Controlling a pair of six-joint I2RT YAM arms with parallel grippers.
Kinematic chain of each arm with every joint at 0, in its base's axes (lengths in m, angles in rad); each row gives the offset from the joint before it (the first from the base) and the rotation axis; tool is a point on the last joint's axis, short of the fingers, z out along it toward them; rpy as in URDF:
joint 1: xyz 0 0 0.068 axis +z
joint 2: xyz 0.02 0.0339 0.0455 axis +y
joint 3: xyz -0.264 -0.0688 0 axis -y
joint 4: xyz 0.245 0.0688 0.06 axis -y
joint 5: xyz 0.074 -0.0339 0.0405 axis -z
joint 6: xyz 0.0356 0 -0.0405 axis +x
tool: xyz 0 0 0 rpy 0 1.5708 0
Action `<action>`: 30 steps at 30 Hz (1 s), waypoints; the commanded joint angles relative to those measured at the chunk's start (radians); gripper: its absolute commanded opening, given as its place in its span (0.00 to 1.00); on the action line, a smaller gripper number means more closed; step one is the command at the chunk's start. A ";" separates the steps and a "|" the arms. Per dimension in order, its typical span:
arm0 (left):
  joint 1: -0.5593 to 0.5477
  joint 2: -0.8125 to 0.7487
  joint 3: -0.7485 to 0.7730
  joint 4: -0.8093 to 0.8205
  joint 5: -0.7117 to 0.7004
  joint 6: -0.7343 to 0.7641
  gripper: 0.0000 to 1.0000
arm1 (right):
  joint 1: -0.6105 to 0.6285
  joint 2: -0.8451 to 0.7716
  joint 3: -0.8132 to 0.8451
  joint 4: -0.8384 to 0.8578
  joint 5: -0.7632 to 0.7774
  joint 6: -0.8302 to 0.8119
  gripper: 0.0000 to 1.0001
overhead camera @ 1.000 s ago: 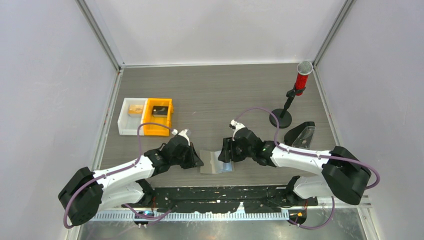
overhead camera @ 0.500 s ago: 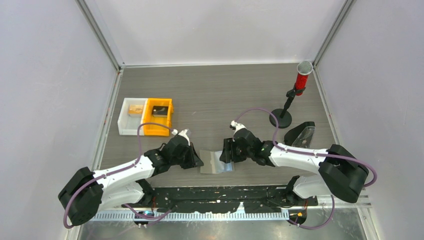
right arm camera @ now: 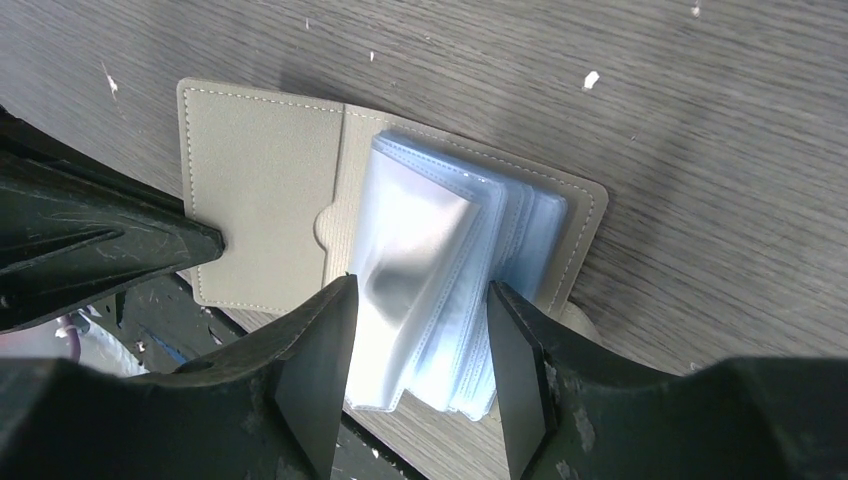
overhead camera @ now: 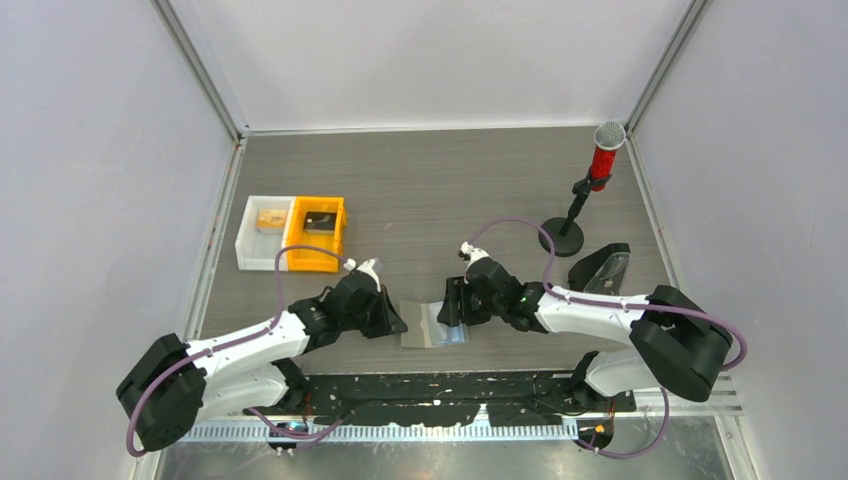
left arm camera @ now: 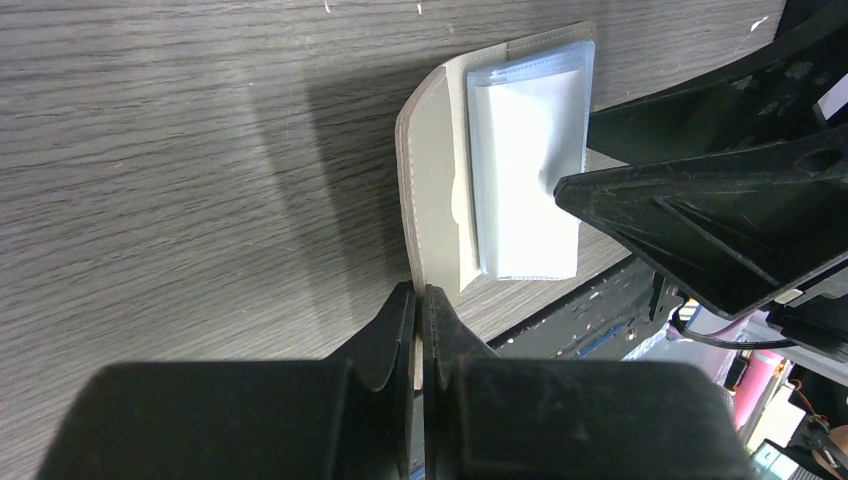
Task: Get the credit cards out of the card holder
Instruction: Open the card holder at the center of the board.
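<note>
Near edge of the grey wood-grain table (overhead camera: 420,190), at 6 o'clock in the top view: the flat grey two-panel folding card holder (overhead camera: 433,325) lies spread open between the two arms.
Card holder: its plain panel is toward 9 o'clock and its panel with a fan of clear plastic sleeves (right arm camera: 420,250) toward 3 o'clock.
Credit cards: I can make out none inside those sleeves, and none out on the table.
Left gripper (left arm camera: 420,320): its jaws are pressed together, pinching the 9 o'clock rim of the plain panel.
Right gripper (right arm camera: 418,360): its jaws stand about half apart, one finger (right arm camera: 320,340) on either side of the sleeve stack. The top sleeve is curled up against one finger, and I cannot tell whether the stack is squeezed.
Orange plastic bin (overhead camera: 315,235) and white plastic bin (overhead camera: 262,232): side by side at 10 o'clock, well apart from the holder.
Red microphone on a black stand (overhead camera: 603,160): upright at 2 o'clock.
Black wedge-shaped stand with a clear face (overhead camera: 600,268): at 3 o'clock.
</note>
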 commanded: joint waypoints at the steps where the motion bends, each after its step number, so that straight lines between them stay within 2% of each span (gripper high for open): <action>1: -0.010 0.002 -0.001 0.050 0.003 -0.006 0.00 | 0.006 0.002 -0.012 0.092 -0.057 0.033 0.57; 4: -0.011 0.002 -0.001 0.051 0.003 -0.007 0.00 | 0.006 -0.022 -0.030 0.133 -0.085 0.050 0.56; 13: -0.021 0.004 0.001 0.059 0.003 -0.016 0.00 | 0.006 -0.089 -0.055 0.229 -0.158 0.077 0.44; 23: -0.025 -0.003 0.001 0.062 0.004 -0.026 0.00 | 0.006 -0.081 -0.066 0.272 -0.184 0.096 0.42; 30: -0.025 -0.014 0.005 0.047 0.003 -0.030 0.11 | 0.010 -0.059 -0.065 0.303 -0.202 0.108 0.42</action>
